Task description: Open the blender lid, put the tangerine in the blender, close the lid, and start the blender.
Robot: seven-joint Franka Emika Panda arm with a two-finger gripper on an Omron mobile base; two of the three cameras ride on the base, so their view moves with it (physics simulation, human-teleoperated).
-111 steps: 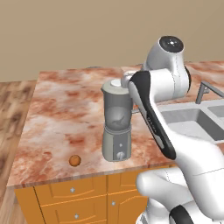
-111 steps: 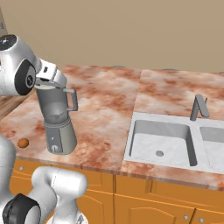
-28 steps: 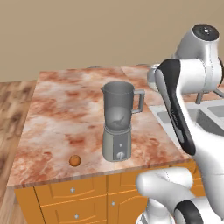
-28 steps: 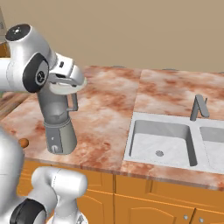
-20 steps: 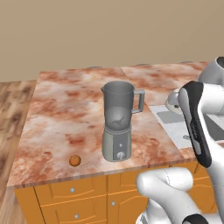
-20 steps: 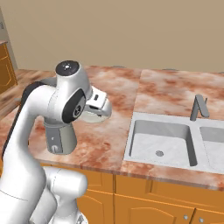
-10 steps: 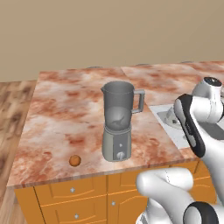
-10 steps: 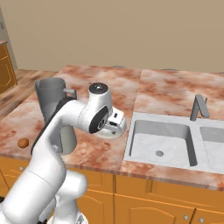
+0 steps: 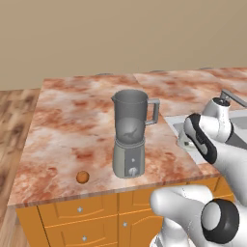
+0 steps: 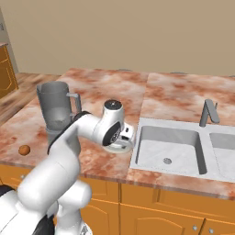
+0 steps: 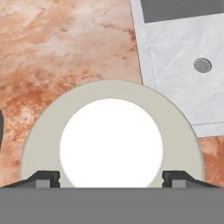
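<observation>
The blender point(image 9: 129, 140) point(image 10: 57, 114) stands near the counter's front edge, its smoky jar open at the top. The blender lid point(image 11: 111, 144) point(image 10: 115, 147), a pale disc with a white centre cap, sits low over the counter just left of the sink's rim. My gripper point(image 11: 110, 178) point(image 10: 120, 143) is shut on the lid, with one fingertip point(image 11: 45, 178) on each side of the white cap. The tangerine point(image 9: 83, 177) point(image 10: 24, 150) lies on the counter to the left of the blender's base, well away from the gripper.
A white sink point(image 10: 170, 147) point(image 11: 188, 65) with a faucet point(image 10: 207, 112) lies right of the lid. Marble counter point(image 9: 72, 120) stretches behind and to the left of the blender. Wooden drawers point(image 9: 77, 212) run below the front edge.
The arm has swung from above the blender rightward and down, carrying the lid to just above the counter beside the sink. The jar is left open; the blender and tangerine have not moved.
</observation>
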